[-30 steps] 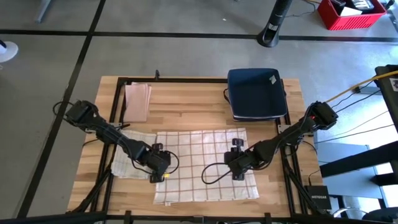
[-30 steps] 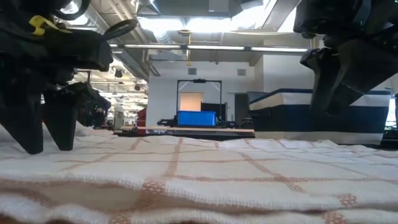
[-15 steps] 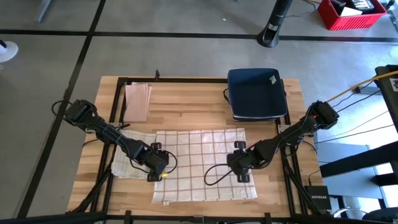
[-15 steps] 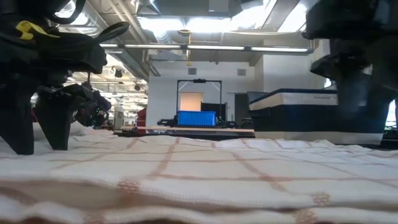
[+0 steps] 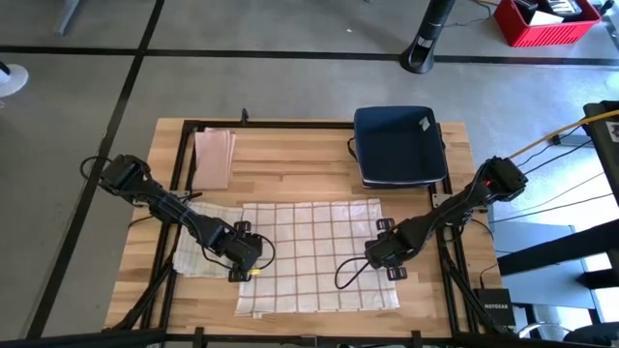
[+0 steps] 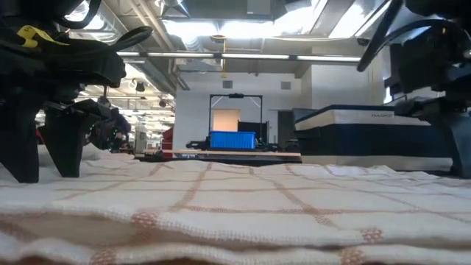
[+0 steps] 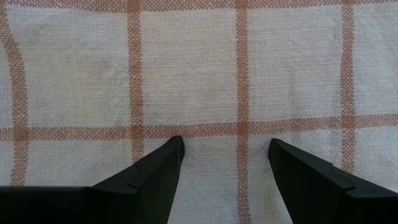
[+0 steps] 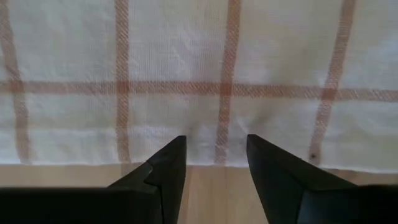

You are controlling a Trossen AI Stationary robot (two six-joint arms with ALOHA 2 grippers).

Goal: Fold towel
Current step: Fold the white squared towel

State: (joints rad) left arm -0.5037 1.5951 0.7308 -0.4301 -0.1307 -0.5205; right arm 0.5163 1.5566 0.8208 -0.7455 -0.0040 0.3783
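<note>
A white towel (image 5: 314, 256) with orange checks lies spread flat on the wooden table (image 5: 290, 174). My left gripper (image 7: 225, 144) points steeply down over the towel's left part (image 5: 242, 263), open, with a bare checked square between its fingers. My right gripper (image 8: 214, 140) points straight down at the towel's right edge (image 5: 389, 259), open. Its fingertips stand just inside that edge, with wood showing beyond it. In the low view the left fingers (image 6: 44, 147) reach down to the cloth at the picture's left. My left gripper has its open fingertips (image 7: 174, 146) right at the towel's surface, coming from above; whether they touch the cloth I cannot tell. My right gripper has its open fingertips (image 8: 177, 143) right over the towel's hem (image 8: 211, 158), from above; whether they touch it I cannot tell.
A second checked towel (image 5: 198, 246) lies partly under the first on the left. A folded beige cloth (image 5: 214, 158) lies at the far left, and a dark blue tray (image 5: 398, 145) stands at the far right. Bare wood lies between them.
My right gripper has gone toward the table's right edge and down, from over the towel's middle right to its right edge, and has tipped to point straight down. The towel's near part has slid slightly to the left.
</note>
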